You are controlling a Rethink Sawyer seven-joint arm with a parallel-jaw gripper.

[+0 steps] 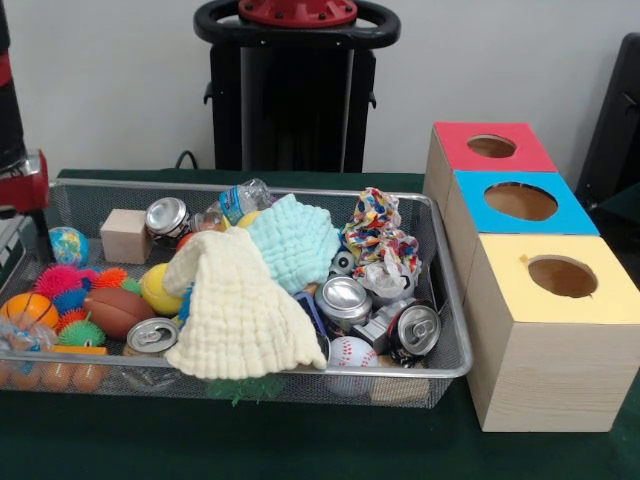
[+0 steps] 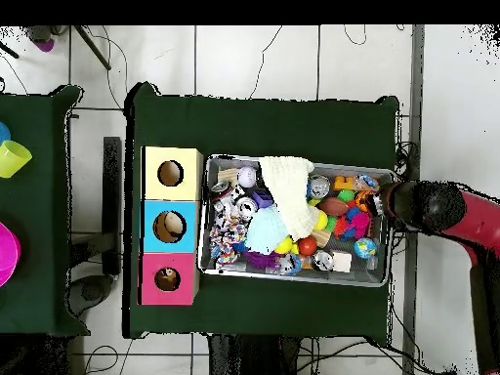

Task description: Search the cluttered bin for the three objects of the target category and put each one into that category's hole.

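Cream cloth drapes lengthwise from bin's middle toward its near rim; gripper's state: cannot tell.

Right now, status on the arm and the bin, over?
Arm parked at the bin's end, gripper state unreadable. Nothing held. Cans still in bin, cream cloth draped over clutter. Three holes, yellow box nearest camera.

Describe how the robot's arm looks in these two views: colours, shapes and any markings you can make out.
In the overhead view the arm is a thick, rounded tube: bright red along its length, ending in a bulky black rounded section beside the wire bin. In the front view only a sliver shows at the picture's left edge: a red block below a dark segment. No markings or cables on it are readable, and the claw cannot be made out.
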